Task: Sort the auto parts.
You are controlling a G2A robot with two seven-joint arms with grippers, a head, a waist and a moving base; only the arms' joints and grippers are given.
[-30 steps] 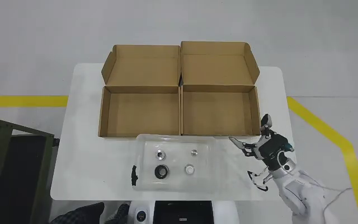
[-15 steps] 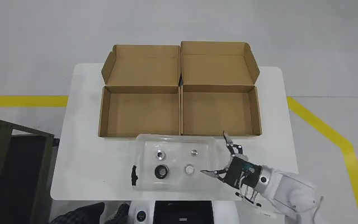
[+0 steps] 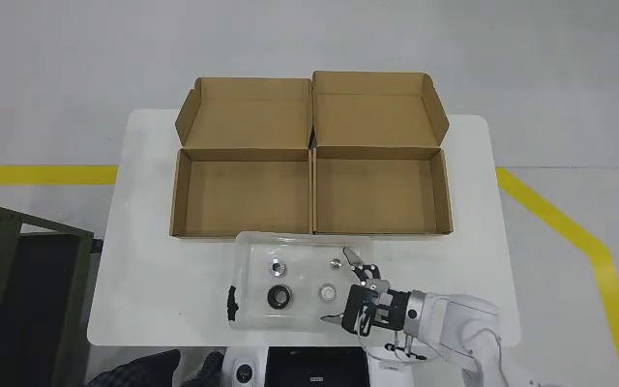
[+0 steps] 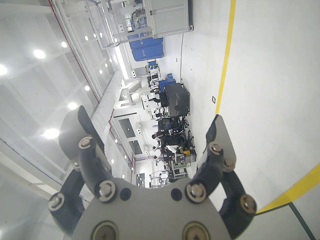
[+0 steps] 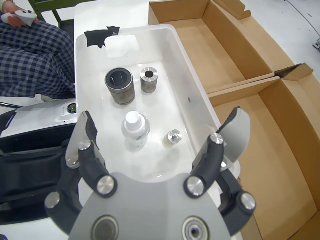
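A clear plastic tray [image 3: 253, 240] at the table's front holds a black bearing [image 3: 280, 296], a grey steel sleeve [image 3: 278, 267], a white-capped little bottle [image 3: 328, 290] and a small silver knob [image 3: 336, 261]. My right gripper [image 3: 339, 286] hovers open over the tray's right end, its fingers straddling the bottle and knob from above. In the right wrist view the bearing [image 5: 119, 86], sleeve [image 5: 149, 79], bottle [image 5: 135, 128] and knob [image 5: 173, 137] stand ahead of the right gripper [image 5: 161, 114]. My left gripper [image 4: 150, 115] is open, pointing out at the room, holding nothing.
Two open cardboard boxes stand side by side behind the tray, the left box [image 3: 242, 198] and the right box [image 3: 379, 196], both bare inside. Black tape [image 3: 231, 302] sticks to the tray's left end. Bare white table [image 3: 145, 242] lies on either side.
My right arm has swung left from the table's right edge to above the tray's right end, still open. The parts have not moved.
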